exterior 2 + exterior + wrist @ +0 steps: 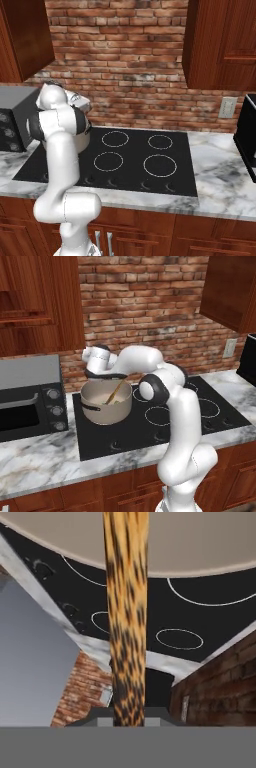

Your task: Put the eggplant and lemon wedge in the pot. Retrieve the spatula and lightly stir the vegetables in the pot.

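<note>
Hand view: my claw [128,714] is clamped on the spatula [126,612], whose mottled brown handle rises between my fingertips [102,713] toward the pot [200,542], with the black cooktop [165,607] beyond the rim. Left base view: my arm reaches left over the cooktop [165,416], my claw [107,375] sits just above the pot [106,403] on the left burner, and the spatula [116,391] slants down inside it; a microwave [30,398] stands left, brick wall [150,301] behind.
</note>
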